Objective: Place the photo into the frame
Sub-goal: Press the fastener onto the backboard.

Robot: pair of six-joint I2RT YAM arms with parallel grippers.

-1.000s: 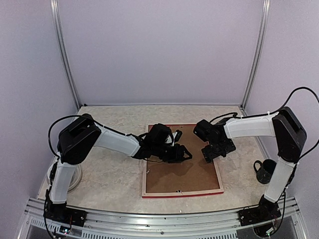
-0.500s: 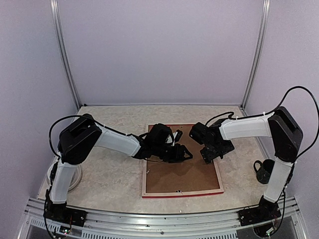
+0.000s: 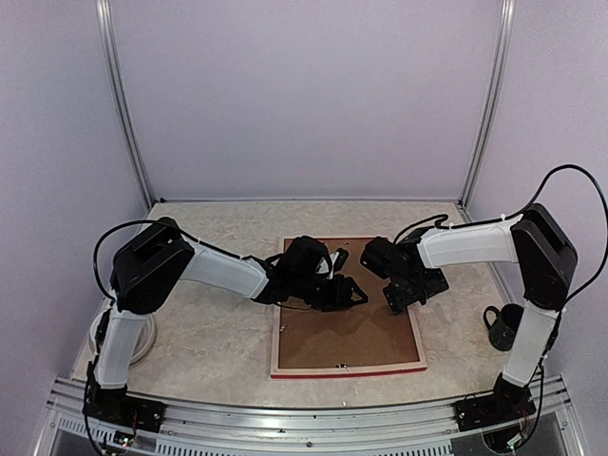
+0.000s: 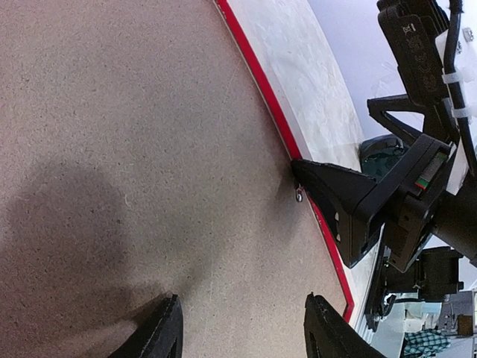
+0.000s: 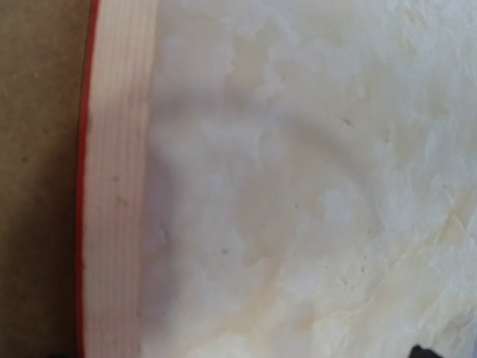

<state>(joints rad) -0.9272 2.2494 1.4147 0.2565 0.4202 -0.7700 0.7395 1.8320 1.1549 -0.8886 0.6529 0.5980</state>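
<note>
Top external view: within a second the right gripper (image 3: 399, 296) has edged toward 9 o'clock, onto the 2 o'clock edge of the frame (image 3: 348, 371) — its opening unreadable. Meanwhile the left gripper (image 3: 354, 293) hovers spread and empty over the backing board (image 3: 347, 334). No photo is visible — presumably it lies beneath, so securing remains.

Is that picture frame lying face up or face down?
Face down: the frame shows its pale wood rear, and a brown backing board fills the opening.

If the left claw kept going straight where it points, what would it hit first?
Most likely the brown backing board in the frame; it fills the left gripper's view ahead, though the gap is unclear.
</note>
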